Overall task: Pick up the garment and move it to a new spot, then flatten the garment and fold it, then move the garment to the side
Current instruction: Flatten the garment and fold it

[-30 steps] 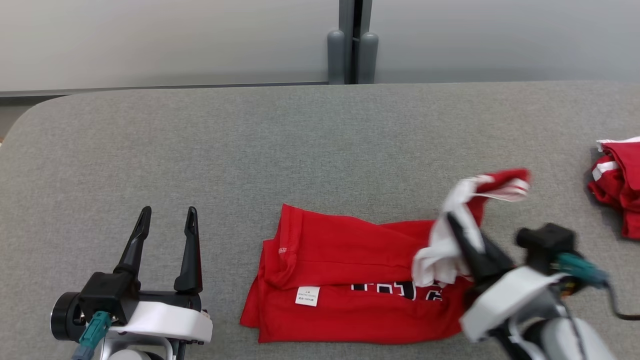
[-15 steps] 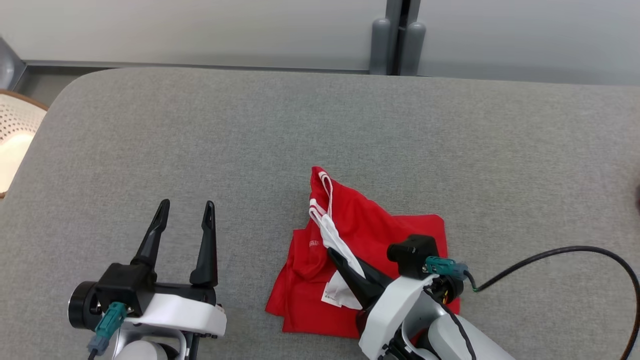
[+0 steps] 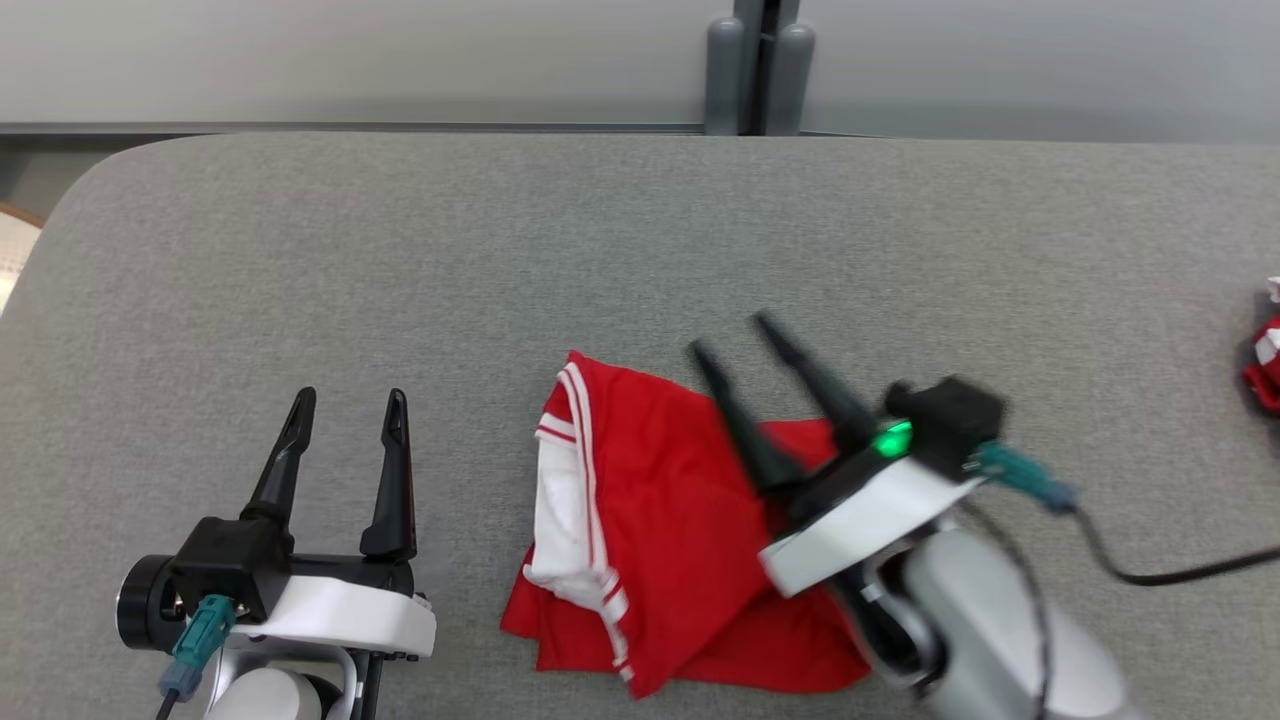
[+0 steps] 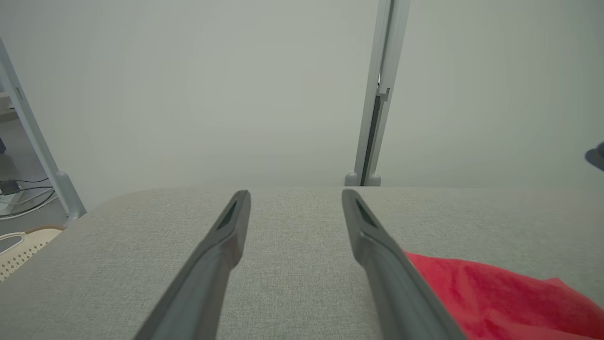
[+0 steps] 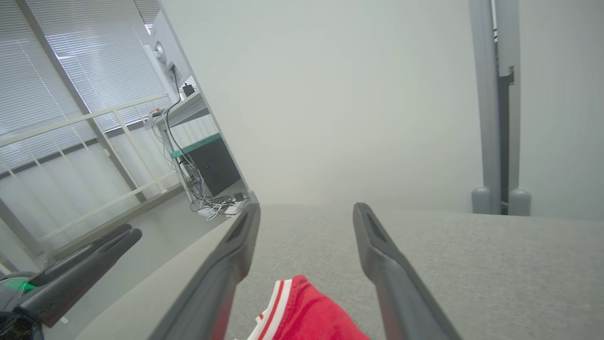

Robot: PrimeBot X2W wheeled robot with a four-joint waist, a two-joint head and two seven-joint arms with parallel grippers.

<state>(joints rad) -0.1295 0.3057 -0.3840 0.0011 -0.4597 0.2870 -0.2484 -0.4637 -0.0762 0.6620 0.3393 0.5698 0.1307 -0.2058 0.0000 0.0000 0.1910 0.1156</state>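
The garment (image 3: 660,520), a red shirt with white trim, lies folded in a compact stack on the grey table (image 3: 600,230) at front centre. A white-edged flap rests along its left side. My right gripper (image 3: 732,335) hovers over the garment's right half, open and empty, fingers pointing up-left. In the right wrist view the open right gripper (image 5: 307,208) shows the garment's striped edge (image 5: 302,311) below it. My left gripper (image 3: 350,395) rests open and empty, left of the garment. The left wrist view shows its spread left gripper (image 4: 296,193) with the garment (image 4: 495,297) at lower right.
Another red and white cloth (image 3: 1265,365) lies at the table's right edge. A black cable (image 3: 1160,575) trails from my right wrist. A grey post (image 3: 755,70) stands behind the table. A cream perforated basket (image 4: 21,243) sits off the table's left end.
My right gripper carried the white-trimmed edge leftward over the garment, let it go, opened and drew back to the right. The head camera shifted between frames. My left gripper stayed open.
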